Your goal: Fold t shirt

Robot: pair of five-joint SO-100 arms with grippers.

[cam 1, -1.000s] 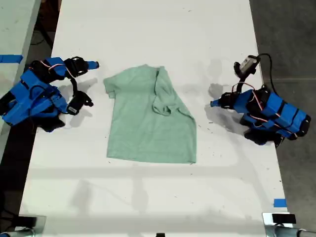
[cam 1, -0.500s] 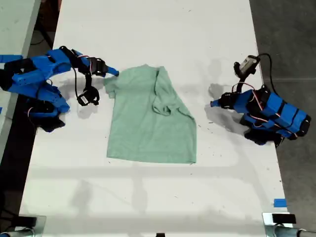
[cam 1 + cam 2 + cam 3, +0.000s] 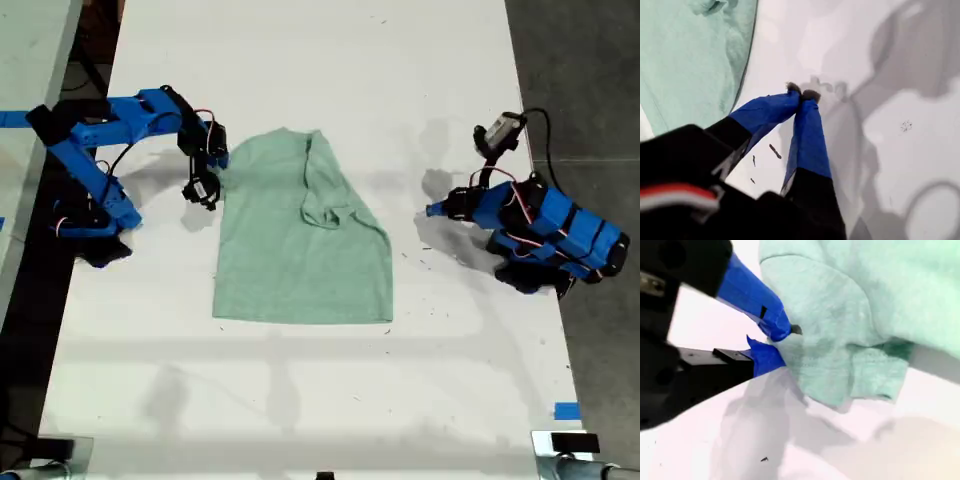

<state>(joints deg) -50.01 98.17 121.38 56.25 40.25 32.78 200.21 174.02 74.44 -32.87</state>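
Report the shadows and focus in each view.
Exterior view: sharp, with soft grey arm shadows on the white table. First wrist view: my first gripper is crisp, with overlapping shadows beyond. Second wrist view: the t shirt looks washed out and soft, my second gripper slightly blurred.

We note the exterior view looks straight down from well above, taking in the whole white table (image 3: 320, 60), the t shirt (image 3: 300, 250) and both arms. The first wrist view rides close behind my first end effector (image 3: 802, 95), facing down its length at bare table (image 3: 900, 150), with the shirt's edge (image 3: 690, 70) beside. The second wrist view sits very near my second end effector (image 3: 777, 342), facing a sleeve (image 3: 840, 340). All three views share the shirt and table.
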